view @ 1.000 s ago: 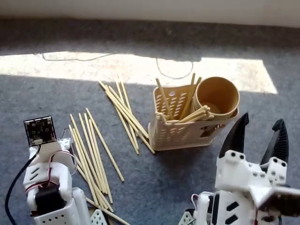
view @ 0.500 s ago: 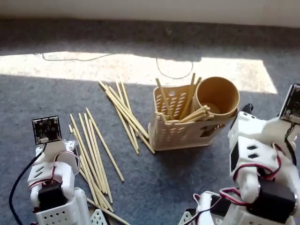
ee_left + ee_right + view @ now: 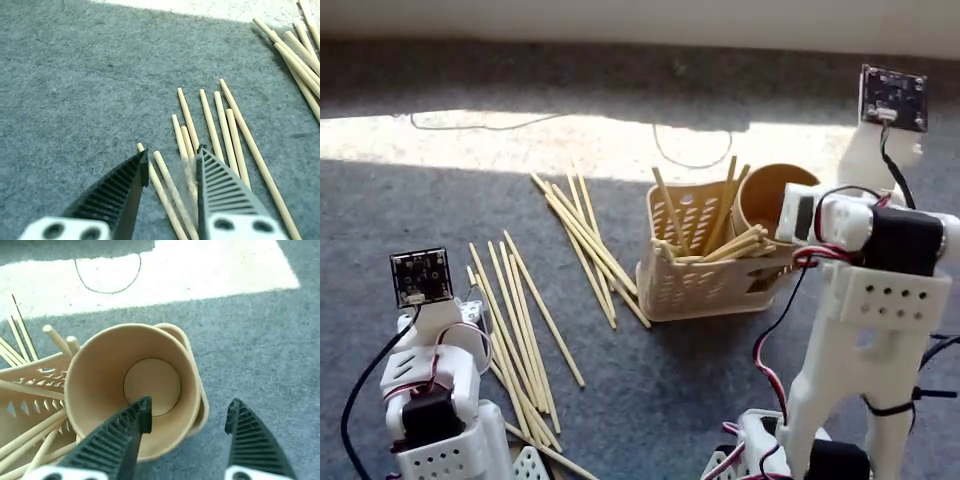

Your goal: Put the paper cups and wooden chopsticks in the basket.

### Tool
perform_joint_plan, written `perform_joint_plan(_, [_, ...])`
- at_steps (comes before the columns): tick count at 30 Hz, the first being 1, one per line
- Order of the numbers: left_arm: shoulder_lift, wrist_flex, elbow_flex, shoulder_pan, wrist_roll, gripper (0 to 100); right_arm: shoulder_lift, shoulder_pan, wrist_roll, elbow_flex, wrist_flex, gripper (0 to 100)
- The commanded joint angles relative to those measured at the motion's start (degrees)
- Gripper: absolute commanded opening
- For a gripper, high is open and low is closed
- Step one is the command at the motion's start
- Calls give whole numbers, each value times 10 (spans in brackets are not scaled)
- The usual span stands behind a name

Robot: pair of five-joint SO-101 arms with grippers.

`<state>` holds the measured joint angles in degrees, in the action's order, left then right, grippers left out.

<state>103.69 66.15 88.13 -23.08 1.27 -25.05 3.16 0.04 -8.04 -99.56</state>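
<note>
Change: within the last second the right arm has swung up from the near edge to stand over the basket [image 3: 690, 280]; the left arm has barely shifted.
Right tool [image 3: 189, 415]: spread, above the rim of the paper cup [image 3: 100, 380].
Cup: upright in the basket's end, beside the stowed chopsticks [image 3: 720, 220].
Left tool [image 3: 172, 157]: spread, low over the loose chopsticks [image 3: 520, 320].
Meaning: cup probably done; two scattered chopstick piles remain.
Surface: grey carpeted table [image 3: 420, 200], with a sunlit band and a thin cable [image 3: 690, 163] beyond.

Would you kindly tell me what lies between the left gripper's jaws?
In the left wrist view, a few loose wooden chopsticks lie on the grey carpet between the open jaws of the left gripper.
</note>
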Motion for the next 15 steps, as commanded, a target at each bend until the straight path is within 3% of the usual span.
perform_joint_plan(1, [4, -4, -4, 12, 4, 164, 26, -10, 0, -19, -4, 242])
perform_joint_plan(12, [4, -4, -3, 11, 4, 164, 99, 3, 1, 29, 8, 240])
perform_joint_plan(15, [4, -4, -2, 11, 4, 164, 116, 22, 1, 32, 37, 149])
